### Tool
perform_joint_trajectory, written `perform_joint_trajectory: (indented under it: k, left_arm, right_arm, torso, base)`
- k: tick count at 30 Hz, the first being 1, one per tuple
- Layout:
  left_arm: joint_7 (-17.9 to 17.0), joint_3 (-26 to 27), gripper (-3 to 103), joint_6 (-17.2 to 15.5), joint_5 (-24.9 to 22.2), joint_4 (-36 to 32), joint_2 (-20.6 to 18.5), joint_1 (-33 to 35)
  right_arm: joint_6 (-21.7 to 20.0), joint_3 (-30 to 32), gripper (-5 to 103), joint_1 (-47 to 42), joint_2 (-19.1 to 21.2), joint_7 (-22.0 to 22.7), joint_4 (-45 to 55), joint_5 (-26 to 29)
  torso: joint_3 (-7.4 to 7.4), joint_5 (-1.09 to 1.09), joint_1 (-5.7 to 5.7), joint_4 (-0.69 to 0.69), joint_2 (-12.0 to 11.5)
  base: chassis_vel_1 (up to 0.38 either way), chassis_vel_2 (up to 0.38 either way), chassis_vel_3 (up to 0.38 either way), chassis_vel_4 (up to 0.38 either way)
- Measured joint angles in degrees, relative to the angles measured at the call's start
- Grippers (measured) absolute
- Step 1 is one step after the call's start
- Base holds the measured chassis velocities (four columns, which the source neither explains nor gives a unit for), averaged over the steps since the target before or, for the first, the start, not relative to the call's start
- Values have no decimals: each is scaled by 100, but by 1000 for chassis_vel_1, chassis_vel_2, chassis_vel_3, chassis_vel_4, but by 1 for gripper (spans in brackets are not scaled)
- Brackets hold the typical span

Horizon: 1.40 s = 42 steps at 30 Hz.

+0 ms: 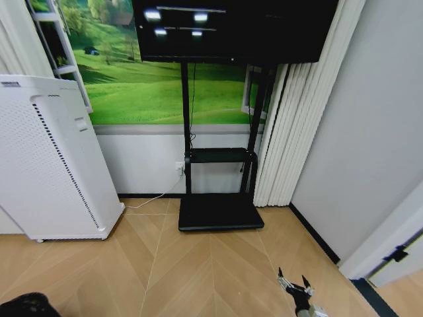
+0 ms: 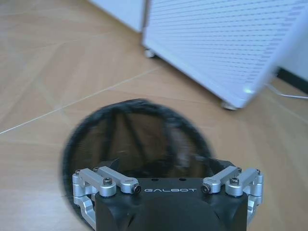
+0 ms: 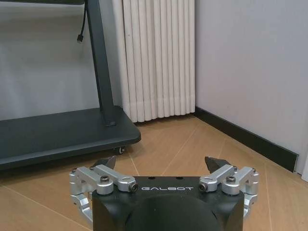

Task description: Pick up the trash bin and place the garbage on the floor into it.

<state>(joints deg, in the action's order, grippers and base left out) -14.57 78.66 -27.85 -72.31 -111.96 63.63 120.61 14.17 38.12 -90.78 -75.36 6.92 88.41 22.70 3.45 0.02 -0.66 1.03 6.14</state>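
Directly below the left end effector [image 2: 166, 179] stands the trash bin [image 2: 137, 139], mouth upward; its fingers are apart. Farther right, the right end effector [image 3: 163, 166] hovers, fingers apart.

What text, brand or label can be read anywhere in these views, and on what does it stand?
"GALBOT": on the black body of the left gripper, over the black mesh trash bin.
"GALBOT": on the black body of the right gripper.
Small dark label at the top of the white perforated appliance: too blurred to read.
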Motion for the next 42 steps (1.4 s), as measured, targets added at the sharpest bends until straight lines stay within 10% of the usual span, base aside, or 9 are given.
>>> perform_joint_trajectory:
  k: [3,8,15,29,34,42]
  left_arm:
    - [410,66,100,79,604,-624,172,174]
    - [1696,-13,100,1364,2401,-1374,307,122]
    - [2339,-733,100,2470,4051,-1399,209,-483]
    - [1897,-2622,100,2778,4575,-1453,365,-1406]
    - [1540,-3499,100,2780,4743,-1707,420,-1708]
    - [1490,-3902,100,3040,4950,-1759,427,-1685]
  right_arm:
    - [3,79,100,-65,-17,-31,41,-45]
    - [112,344,100,-423,-120,-135,555,-365]
    - [385,866,100,-989,-341,-486,1465,-876]
    - [230,1060,100,-1895,-850,-442,3246,-1223]
    - [-51,383,100,-2032,-1510,-103,3977,-1687]
    - [-88,-220,100,-2060,-1424,-207,3901,-2006]
  torso:
    - [0,0,0,-1,0]
    - [0,1,0,0,0]
    - [0,-3,0,1,1]
    - [0,-6,0,-1,1]
    - [0,-3,1,0,1]
    - [0,-2,1,1,0]
  base:
    - [0,0,0,0]
    - [0,0,0,0]
    - [0,0,0,0]
    - [0,0,0,0]
    - [0,0,0,0]
    - [0,0,0,0]
